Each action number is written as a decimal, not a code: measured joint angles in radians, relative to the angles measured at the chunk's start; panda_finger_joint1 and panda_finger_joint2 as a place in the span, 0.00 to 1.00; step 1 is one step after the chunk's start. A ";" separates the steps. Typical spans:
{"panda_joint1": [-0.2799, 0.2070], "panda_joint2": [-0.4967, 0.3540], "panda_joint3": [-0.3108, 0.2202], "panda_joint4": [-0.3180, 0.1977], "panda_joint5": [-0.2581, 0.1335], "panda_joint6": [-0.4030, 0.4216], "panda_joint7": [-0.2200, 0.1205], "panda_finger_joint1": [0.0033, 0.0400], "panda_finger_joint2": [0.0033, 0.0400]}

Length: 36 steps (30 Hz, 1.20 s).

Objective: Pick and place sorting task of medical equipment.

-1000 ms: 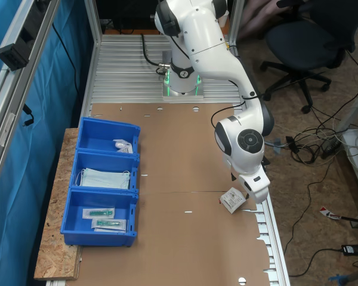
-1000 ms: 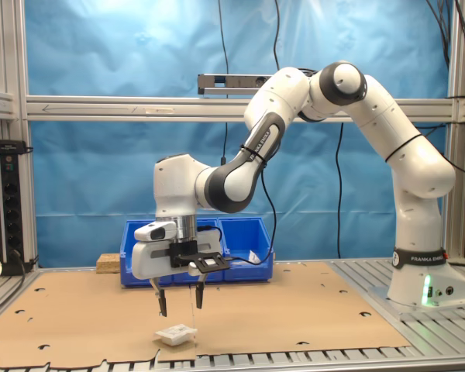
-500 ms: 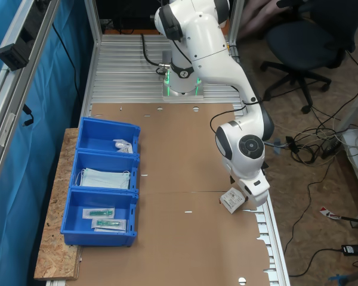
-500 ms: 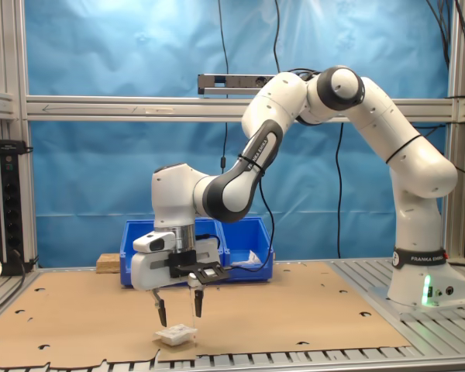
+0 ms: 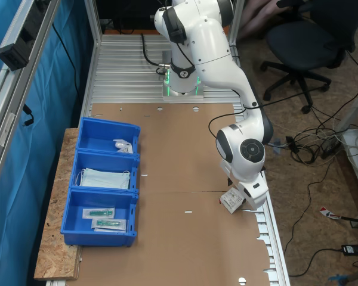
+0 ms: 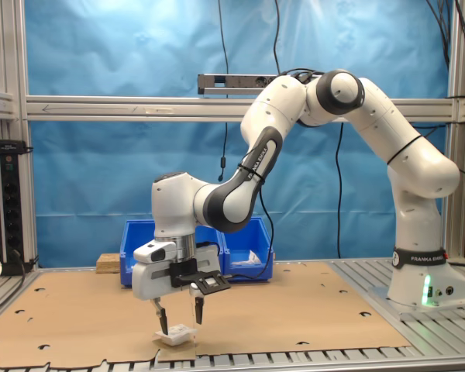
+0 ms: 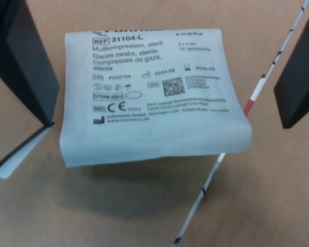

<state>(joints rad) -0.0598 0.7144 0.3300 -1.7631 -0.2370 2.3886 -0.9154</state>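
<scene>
Going left to right in the first exterior view: row of three blue plastic bins [image 5: 101, 196] near the first exterior view's left edge of the brown cardboard-covered table [image 5: 179, 250]. Far bin w/ a small white item [image 5: 123, 145], middle bin w/ a pale blue face mask [image 5: 104, 178], near bin w/ two clear flat packs w/ green parts [image 5: 104, 218]. Well apart from the bins, toward the first exterior view's right edge of the table, small flat squarish white packet [image 5: 230, 200] lying on the cardboard, partly under the white robot arm [image 5: 218, 53].

In the second exterior view: blue bins behind, at the table's back; black two-finger pincer [image 6: 178, 318] pointing straight down over the packet [image 6: 176, 334], near the table's front edge. Fingers spread, one on each side of the packet, tips still above it; no contact w/ the packet.

In the wrist view: packet [image 7: 152, 95] flat on the cardboard, dark print facing up, slightly crinkled, one edge lifted a bit w/ shadow below. Dark fingers [image 7: 26, 62] standing clear on both sides, gap between each & the packet. Nothing pinched.
</scene>
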 joint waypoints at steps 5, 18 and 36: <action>0.011 0.006 -0.009 0.002 0.000 0.007 -0.003 1.00 1.00; 0.025 0.028 -0.018 0.009 0.000 0.047 -0.014 1.00 1.00; 0.026 0.038 -0.022 0.047 0.000 0.070 -0.025 1.00 1.00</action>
<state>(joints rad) -0.0342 0.7522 0.3081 -1.7160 -0.2370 2.4588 -0.9408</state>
